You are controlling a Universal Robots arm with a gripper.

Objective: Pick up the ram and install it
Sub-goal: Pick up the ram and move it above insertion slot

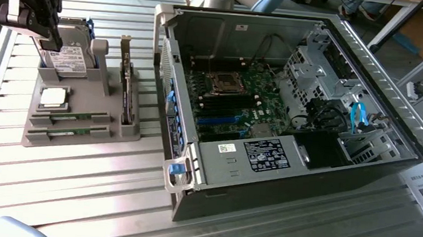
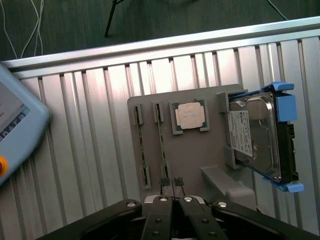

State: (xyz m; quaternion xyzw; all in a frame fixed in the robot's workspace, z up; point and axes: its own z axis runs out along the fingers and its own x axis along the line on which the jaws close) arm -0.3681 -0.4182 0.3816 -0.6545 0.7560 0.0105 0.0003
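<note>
The ram [image 2: 160, 142] stands on edge in a slot of the grey holder [image 2: 190, 155], under the claw [image 2: 172, 182] and nearly in line with its fingertips, untouched. A second stick [image 2: 138, 145] stands beside it, further off that line. The claw hangs above, pinched narrow, holding nothing. The processor [image 2: 189, 116] and hard drive [image 2: 252, 135] sit on the ram's other side.

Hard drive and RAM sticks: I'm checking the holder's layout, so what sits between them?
A square processor chip, in its recess between the hard drive and the nearer RAM stick; the wrist view shows it.
</note>
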